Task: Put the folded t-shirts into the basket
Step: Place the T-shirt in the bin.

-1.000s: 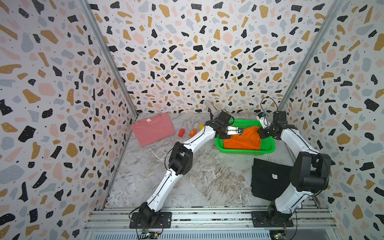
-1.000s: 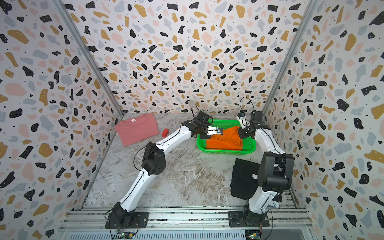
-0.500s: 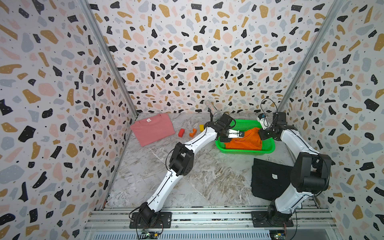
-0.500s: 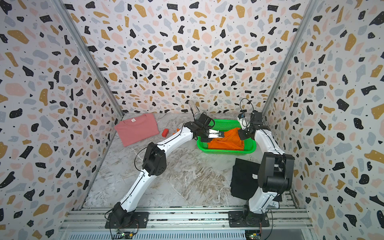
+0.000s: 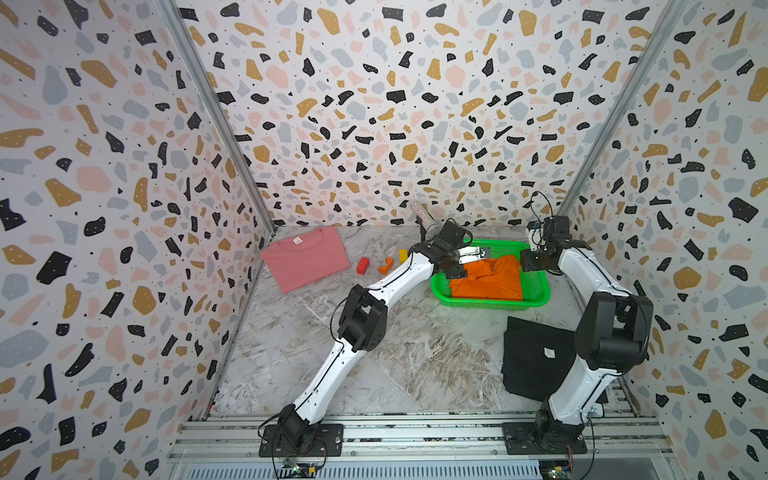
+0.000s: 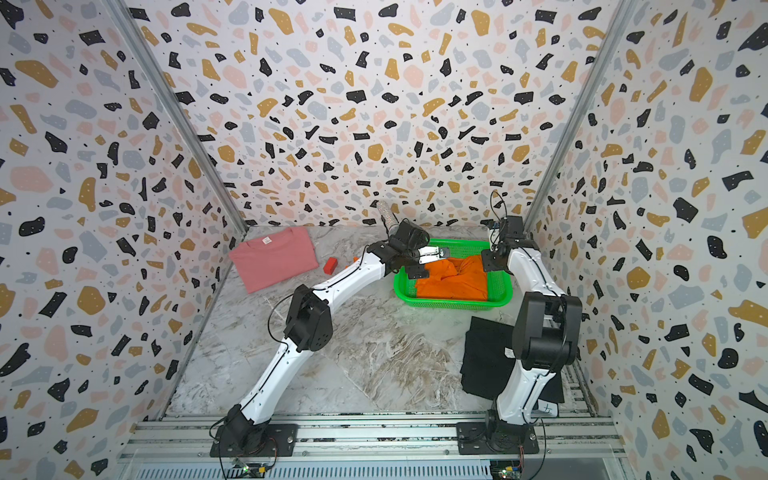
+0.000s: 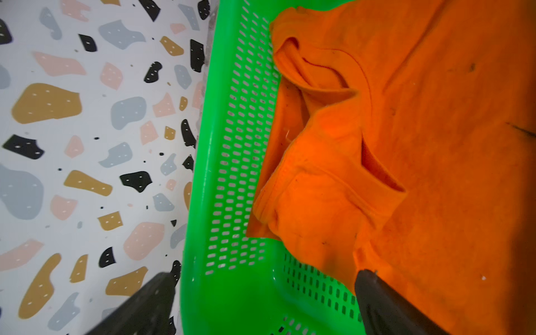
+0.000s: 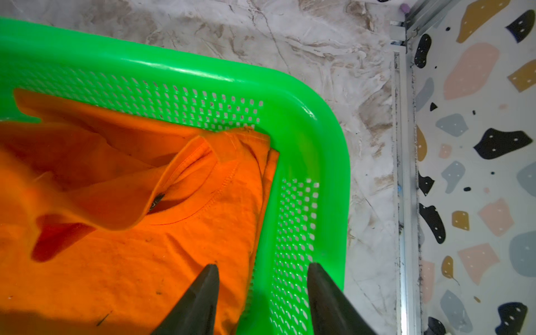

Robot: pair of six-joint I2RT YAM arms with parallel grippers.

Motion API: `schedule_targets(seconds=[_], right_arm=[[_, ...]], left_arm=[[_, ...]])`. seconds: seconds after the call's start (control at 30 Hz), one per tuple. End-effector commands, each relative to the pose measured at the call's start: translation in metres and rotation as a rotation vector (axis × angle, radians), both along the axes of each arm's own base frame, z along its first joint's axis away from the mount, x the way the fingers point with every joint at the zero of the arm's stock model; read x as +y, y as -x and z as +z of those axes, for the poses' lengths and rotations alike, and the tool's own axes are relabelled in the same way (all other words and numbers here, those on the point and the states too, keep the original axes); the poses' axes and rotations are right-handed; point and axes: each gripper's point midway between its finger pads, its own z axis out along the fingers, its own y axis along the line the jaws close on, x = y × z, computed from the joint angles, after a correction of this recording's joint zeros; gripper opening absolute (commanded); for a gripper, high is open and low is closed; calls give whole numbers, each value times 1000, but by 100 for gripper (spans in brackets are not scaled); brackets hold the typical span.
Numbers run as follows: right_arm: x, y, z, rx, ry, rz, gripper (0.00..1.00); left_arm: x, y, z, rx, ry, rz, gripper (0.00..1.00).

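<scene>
At the far right of the marble-patterned tabletop [image 5: 415, 357] stands the shallow bright green perforated plastic basket [image 5: 490, 306]. It holds one item, the bright orange cloth t-shirt [image 5: 488, 280]. The garment lies wholly inside the walls and covers most of the floor. Its far edge is rumpled, and both wrist views show the collar area bunched into folds. No other garment is in the basket.

Progress, by my judgement: one of three shirts is placed and two are outstanding.
- The dusty pink folded cloth t-shirt [image 5: 305, 257] lies flat at the far left of the table, well apart from the basket.
- The black folded cloth t-shirt [image 5: 536, 361] lies flat at the near right, near the basket's front wall. The right arm partly hides it.

Pincers:
- The left gripper [image 7: 266, 274] has its jaws spread wide and holds nothing. One finger hangs over the orange cloth and the other outside the basket wall.
- The right gripper [image 8: 262, 264] has its jaws parted and clamps nothing. One finger is over the shirt and the other over the rim, at the basket's far right corner.
- Contact between any finger and the cloth cannot be determined.

Also noted: a small red block [image 5: 363, 265], an orange block [image 5: 386, 266] and a yellow block [image 5: 403, 254] lie between the pink shirt and the basket.

Risk, as a judgement: the bunched collar may leave an uneven bed for the two shirts to come.
</scene>
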Motion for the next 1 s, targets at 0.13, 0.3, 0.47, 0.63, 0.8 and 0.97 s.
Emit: schedule_targets(seconds=[0.13, 0.3, 0.47, 0.63, 0.8, 0.97], right_arm=[[14, 8, 66, -129, -113, -25, 55], [62, 15, 77, -121, -369, 88, 46], [95, 4, 58, -22, -522, 23, 38], [126, -18, 38, 16, -549, 10, 42], [127, -42, 14, 62, -504, -48, 43], [135, -53, -8, 120, -504, -88, 43]], left_arm=[[0, -15, 66, -126, 107, 84, 100], [12, -10, 68, -95, 80, 122, 100], [37, 9, 96, 36, 117, 166, 100], [68, 42, 130, 228, 219, 190, 100], [94, 83, 128, 437, 253, 190, 100], [110, 125, 132, 559, 231, 150, 98]])
